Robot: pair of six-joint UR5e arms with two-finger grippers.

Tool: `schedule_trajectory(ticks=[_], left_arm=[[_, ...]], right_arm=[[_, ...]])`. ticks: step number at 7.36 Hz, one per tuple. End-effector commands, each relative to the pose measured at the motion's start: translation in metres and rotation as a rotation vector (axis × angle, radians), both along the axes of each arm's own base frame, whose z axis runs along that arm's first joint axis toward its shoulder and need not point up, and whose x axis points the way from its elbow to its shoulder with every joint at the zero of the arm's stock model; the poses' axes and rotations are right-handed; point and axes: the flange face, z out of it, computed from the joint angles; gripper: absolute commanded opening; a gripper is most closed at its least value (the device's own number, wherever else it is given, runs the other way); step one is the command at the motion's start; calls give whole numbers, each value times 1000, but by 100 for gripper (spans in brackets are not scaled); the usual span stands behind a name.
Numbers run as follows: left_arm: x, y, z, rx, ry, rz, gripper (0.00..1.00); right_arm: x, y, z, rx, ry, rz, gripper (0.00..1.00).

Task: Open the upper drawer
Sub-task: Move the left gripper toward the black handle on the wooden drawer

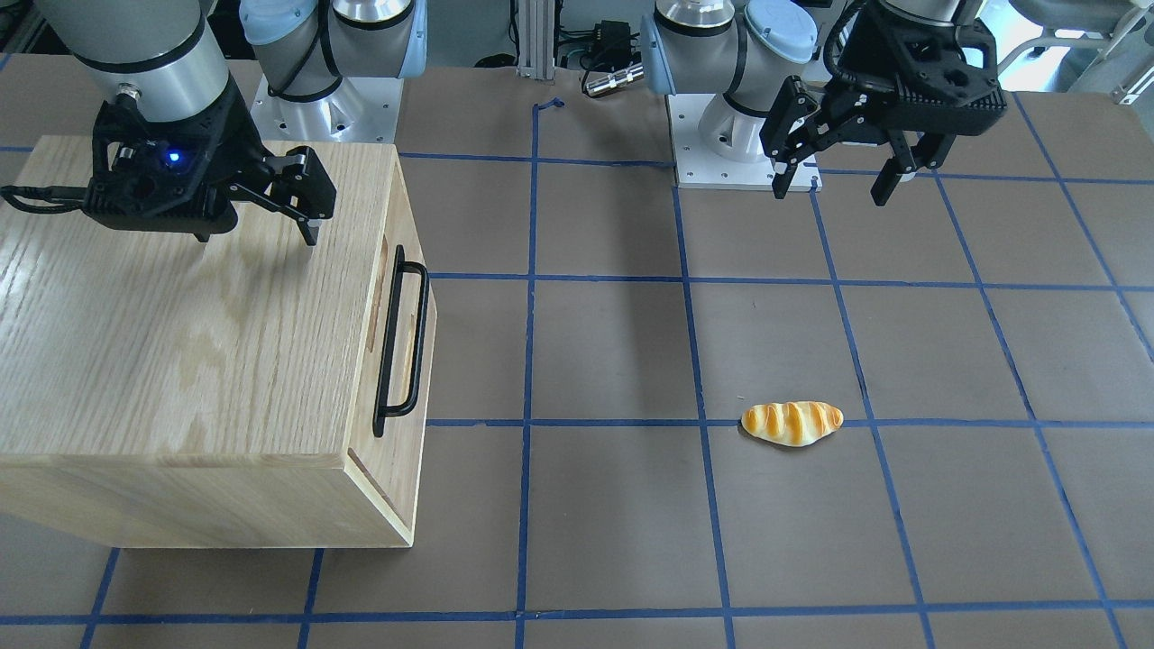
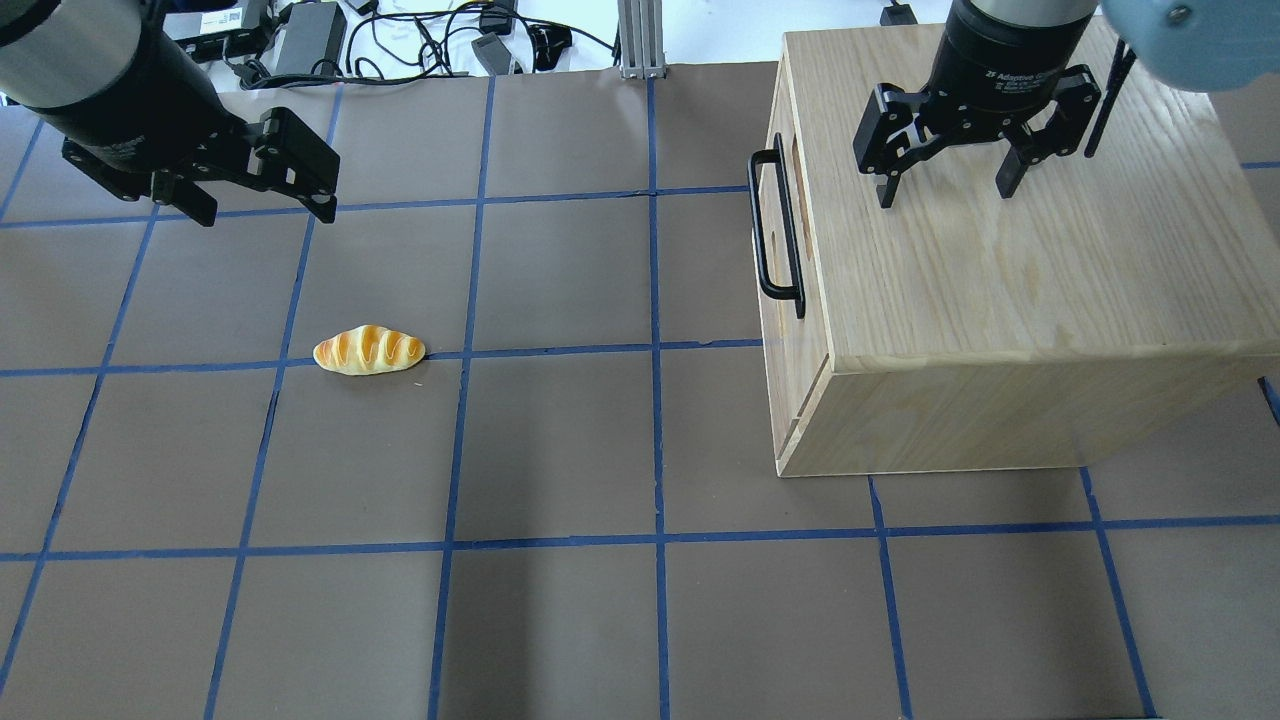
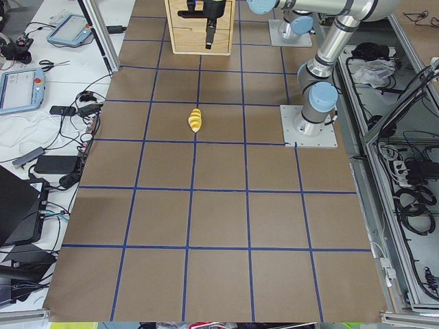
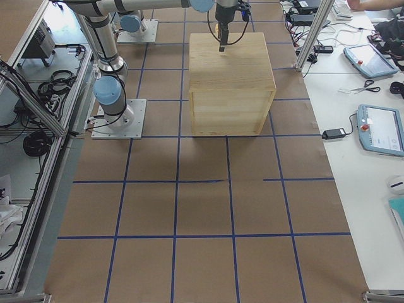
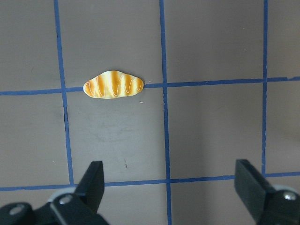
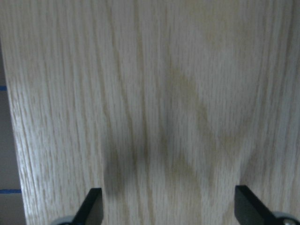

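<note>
The upper drawer (image 1: 403, 342) is shut in the oak-grain cabinet (image 1: 180, 342), its front flush with the cabinet face. Its long black bar handle (image 1: 420, 333) and oblong slot (image 1: 379, 297) face the middle of the table; the handle also shows in the overhead view (image 2: 757, 225). My right gripper (image 2: 945, 195) hangs open and empty just above the cabinet top, behind the handle, fingers pointing down. It also shows in the front-facing view (image 1: 257, 239). My left gripper (image 2: 265, 215) is open and empty above the table far from the cabinet.
A striped bread roll (image 2: 369, 351) lies on the brown, blue-taped table (image 2: 560, 450) in front of the left gripper; it also shows in the left wrist view (image 5: 114, 85). The arm bases stand at the table's robot side.
</note>
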Motion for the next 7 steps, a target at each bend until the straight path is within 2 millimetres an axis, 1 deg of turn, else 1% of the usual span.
schedule_trajectory(ticks=[1, 4, 5, 6, 7], left_arm=[[-6, -3, -3, 5, 56, -1, 100], [-4, 5, 7, -15, 29, 2, 100], [-5, 5, 4, 2, 22, 7, 100], [-18, 4, -2, 18, 51, 63, 100], [-49, 2, -10, 22, 85, 122, 100]], right_arm=[[0, 0, 0, 0, 0, 0, 100], [0, 0, 0, 0, 0, 0, 100], [0, 0, 0, 0, 0, 2, 100], [0, 0, -1, 1, 0, 0, 100], [0, 0, 0, 0, 0, 0, 100]])
